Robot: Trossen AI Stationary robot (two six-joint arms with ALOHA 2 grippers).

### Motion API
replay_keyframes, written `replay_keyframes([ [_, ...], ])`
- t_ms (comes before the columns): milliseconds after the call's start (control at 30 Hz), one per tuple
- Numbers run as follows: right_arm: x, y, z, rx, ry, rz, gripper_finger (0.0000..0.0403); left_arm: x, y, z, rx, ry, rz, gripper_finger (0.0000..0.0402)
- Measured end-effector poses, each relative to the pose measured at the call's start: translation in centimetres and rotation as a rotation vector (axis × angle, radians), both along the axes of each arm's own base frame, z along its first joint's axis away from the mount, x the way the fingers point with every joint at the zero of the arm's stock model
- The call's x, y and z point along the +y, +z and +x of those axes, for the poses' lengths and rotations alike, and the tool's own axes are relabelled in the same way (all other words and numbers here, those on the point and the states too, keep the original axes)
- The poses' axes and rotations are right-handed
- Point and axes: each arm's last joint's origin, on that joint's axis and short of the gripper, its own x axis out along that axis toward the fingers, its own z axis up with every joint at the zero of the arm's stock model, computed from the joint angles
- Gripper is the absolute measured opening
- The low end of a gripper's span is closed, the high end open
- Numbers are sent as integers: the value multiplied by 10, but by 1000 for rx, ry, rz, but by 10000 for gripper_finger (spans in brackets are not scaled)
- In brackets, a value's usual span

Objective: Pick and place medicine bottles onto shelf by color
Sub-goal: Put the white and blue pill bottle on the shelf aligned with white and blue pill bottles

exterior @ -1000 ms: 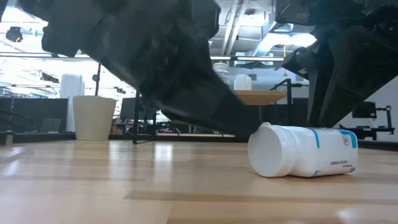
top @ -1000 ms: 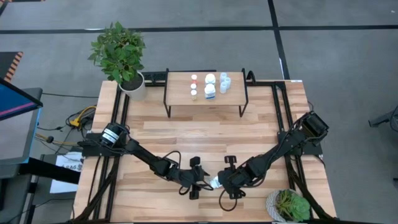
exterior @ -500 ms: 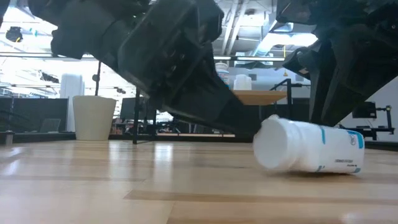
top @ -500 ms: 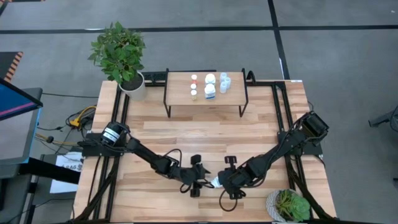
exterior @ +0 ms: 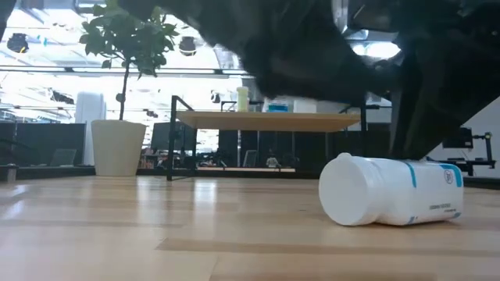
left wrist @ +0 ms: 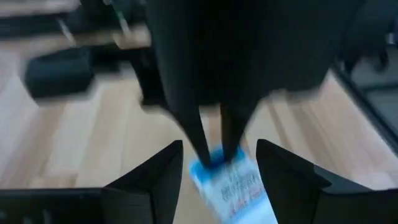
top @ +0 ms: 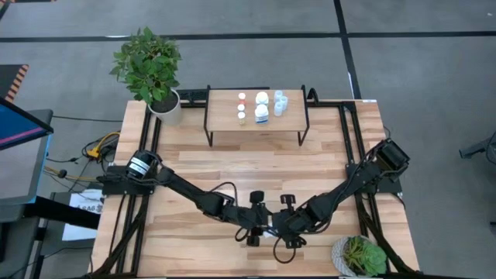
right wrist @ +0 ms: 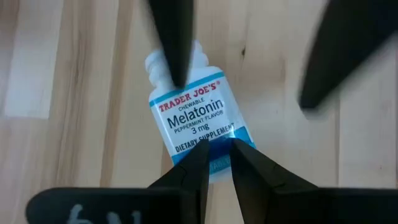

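Observation:
A white medicine bottle (exterior: 391, 201) with a blue-banded label (right wrist: 196, 118) lies on its side on the table near the front edge, with its white cap (exterior: 344, 200) toward the near side. My right gripper (right wrist: 217, 158) stands over its bottom end, fingers almost together. My left gripper (left wrist: 217, 168) hangs open above the bottle, one finger on each side, clear of it. The shelf (top: 256, 108) stands at the far middle and carries several small bottles. My right gripper sets its nearly closed fingertips (right wrist: 200, 149) on the bottle's bottom end, at the blue band (right wrist: 245, 134). The fingers slant steeply down from above. The bottle lies flat on the table under them. The bottle's blue-banded bottom end shows between the fingers.
A white pot with a leafy plant (top: 165, 108) stands at the table's far left corner, beside the shelf. A small green plant (top: 359, 256) sits at the near right corner. Bare wooden planks (top: 256, 174) lie between the shelf and the grippers.
My left gripper has gone toward the table's right edge, up to the bottle, has risen, and has stayed open. The bottle's cap end tipped up for a moment. It now lies flat again, shifted slightly.

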Motion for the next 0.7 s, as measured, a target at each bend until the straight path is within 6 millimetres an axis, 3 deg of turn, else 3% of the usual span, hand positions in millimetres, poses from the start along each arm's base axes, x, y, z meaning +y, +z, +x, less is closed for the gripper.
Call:
replay_keyframes([
  [267,-1,1,-5,31,6,-20,90,-12,-12,-16,279,-23,-22,192],
  [433,-1,1,-5,33,5,-22,90,-25,-18,-20,273,-32,-19,192],
  [633,-1,0,-4,28,-6,-14,90,-25,-55,-12,280,31,-8,192],
  [700,0,0,-3,23,-6,-10,90,-26,-57,-9,251,52,-8,192],
])
